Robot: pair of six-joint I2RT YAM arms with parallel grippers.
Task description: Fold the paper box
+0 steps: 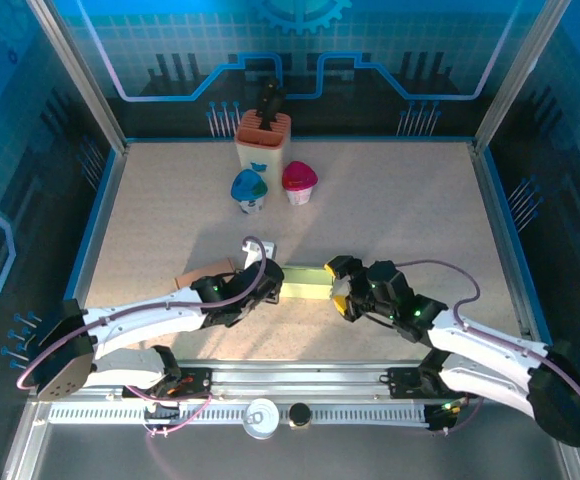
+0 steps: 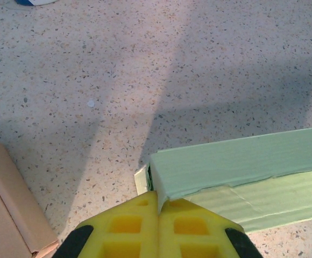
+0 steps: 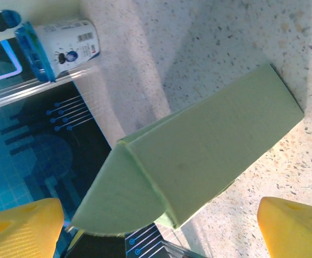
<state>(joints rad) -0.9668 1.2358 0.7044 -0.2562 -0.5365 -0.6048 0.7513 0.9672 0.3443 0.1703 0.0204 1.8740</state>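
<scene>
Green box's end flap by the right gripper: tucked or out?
Out: the rounded flap juts from the end of the green box, untucked.

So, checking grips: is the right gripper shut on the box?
No, the right gripper is open, fingers wide apart beside the box.

The box (image 3: 210, 145) is pale green paperboard, matt and smooth on its broad faces and faintly ribbed along one lower panel. The tabletop (image 2: 91, 80) has a matt, finely speckled stone look, and the card (image 2: 5, 204) is plain brown paperboard with a dull, raw surface. My pads (image 2: 129, 231) are yellow plastic moulded in a hollow grid, dull rather than glossy.
</scene>
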